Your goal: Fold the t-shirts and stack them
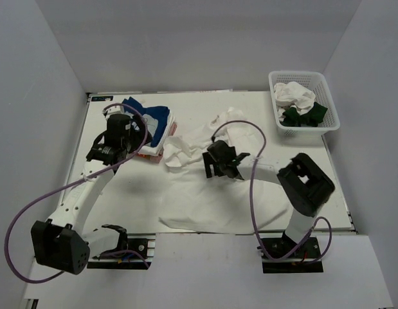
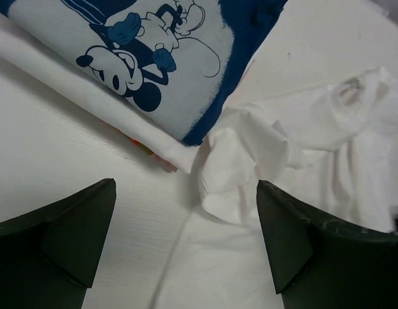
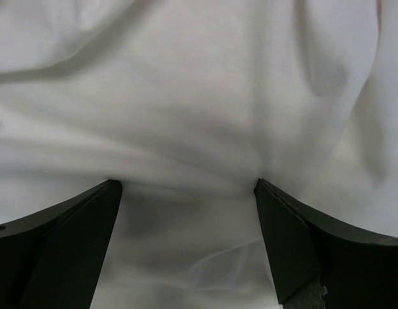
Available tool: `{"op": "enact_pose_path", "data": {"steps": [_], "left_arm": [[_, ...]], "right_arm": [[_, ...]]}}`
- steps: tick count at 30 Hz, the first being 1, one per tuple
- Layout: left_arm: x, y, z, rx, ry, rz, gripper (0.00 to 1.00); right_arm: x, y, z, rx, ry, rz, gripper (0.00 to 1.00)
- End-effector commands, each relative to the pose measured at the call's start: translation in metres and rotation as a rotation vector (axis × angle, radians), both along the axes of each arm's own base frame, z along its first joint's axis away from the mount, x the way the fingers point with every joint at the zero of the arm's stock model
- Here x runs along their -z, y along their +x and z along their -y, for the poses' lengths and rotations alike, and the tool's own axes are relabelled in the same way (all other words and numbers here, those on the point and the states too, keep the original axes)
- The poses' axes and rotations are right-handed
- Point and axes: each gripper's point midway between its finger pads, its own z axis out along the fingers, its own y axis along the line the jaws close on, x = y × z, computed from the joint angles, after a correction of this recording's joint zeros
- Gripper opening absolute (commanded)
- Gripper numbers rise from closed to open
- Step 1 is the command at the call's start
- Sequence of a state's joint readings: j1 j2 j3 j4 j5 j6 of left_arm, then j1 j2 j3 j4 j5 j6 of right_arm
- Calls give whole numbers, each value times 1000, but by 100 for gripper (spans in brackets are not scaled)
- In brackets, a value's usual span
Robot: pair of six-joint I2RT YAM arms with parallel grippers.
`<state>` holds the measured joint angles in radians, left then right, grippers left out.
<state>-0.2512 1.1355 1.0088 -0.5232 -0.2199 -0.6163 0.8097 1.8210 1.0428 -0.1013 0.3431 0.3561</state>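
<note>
A blue t-shirt with a white cartoon print (image 2: 160, 58) lies folded on top of a stack (image 1: 152, 129) at the back left, with a white shirt (image 2: 89, 103) and an orange-pink edge (image 2: 144, 149) under it. A large white t-shirt (image 1: 205, 193) lies spread and rumpled mid-table; its bunched part (image 2: 282, 141) lies beside the stack. My left gripper (image 2: 186, 257) is open and empty, hovering just in front of the stack's corner (image 1: 125, 145). My right gripper (image 3: 186, 193) is open, its fingertips down on the white shirt (image 3: 199, 96) near its upper middle (image 1: 219, 162).
A white basket (image 1: 327, 96) at the back right holds white and dark green cloth. The table's white mat (image 1: 115, 199) ends at a near edge by the arm bases. Grey walls close in the left, back and right sides.
</note>
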Motion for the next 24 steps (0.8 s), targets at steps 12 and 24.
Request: {"op": "enact_pose_path", "data": {"steps": [12, 24], "left_arm": [[-10, 61, 87, 537, 177, -10, 100], [52, 97, 48, 127, 593, -293, 100]], "right_arm": [[-48, -50, 56, 45, 140, -2, 90], [-129, -50, 31, -118, 359, 190, 90]]}}
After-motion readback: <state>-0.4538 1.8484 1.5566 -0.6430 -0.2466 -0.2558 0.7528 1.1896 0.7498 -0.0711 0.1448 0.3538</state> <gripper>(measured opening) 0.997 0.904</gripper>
